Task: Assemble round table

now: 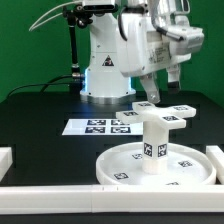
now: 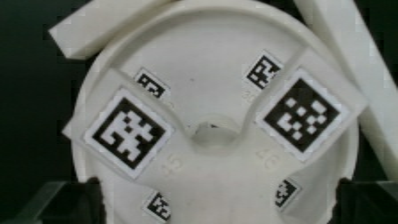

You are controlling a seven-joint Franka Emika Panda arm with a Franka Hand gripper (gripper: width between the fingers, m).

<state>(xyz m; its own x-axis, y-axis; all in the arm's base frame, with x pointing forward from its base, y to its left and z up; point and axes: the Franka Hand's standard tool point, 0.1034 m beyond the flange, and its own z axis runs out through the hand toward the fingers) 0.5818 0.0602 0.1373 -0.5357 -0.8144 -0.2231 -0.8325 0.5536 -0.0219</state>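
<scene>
The round disc [image 1: 120,168] lies flat on the table in the exterior view. The short leg [image 1: 153,145] stands upright at its middle. The cross-shaped base piece [image 1: 163,113] sits on top of the leg, tags facing up. My gripper [image 1: 150,97] hangs just over the far side of the base piece, jaws spread wide. In the wrist view the base piece [image 2: 214,115] fills the frame with two large tags. The disc [image 2: 178,45] shows behind it. My gripper [image 2: 217,208] has dark fingers [image 2: 64,198] at the frame's corners; I see no grip on anything.
The marker board [image 1: 100,126] lies flat behind the disc. White straight rails border the table at the exterior view's left [image 1: 5,158], front [image 1: 60,200] and right [image 1: 215,155]. The robot's base [image 1: 105,65] stands at the back. A rail end [image 2: 89,35] shows in the wrist view.
</scene>
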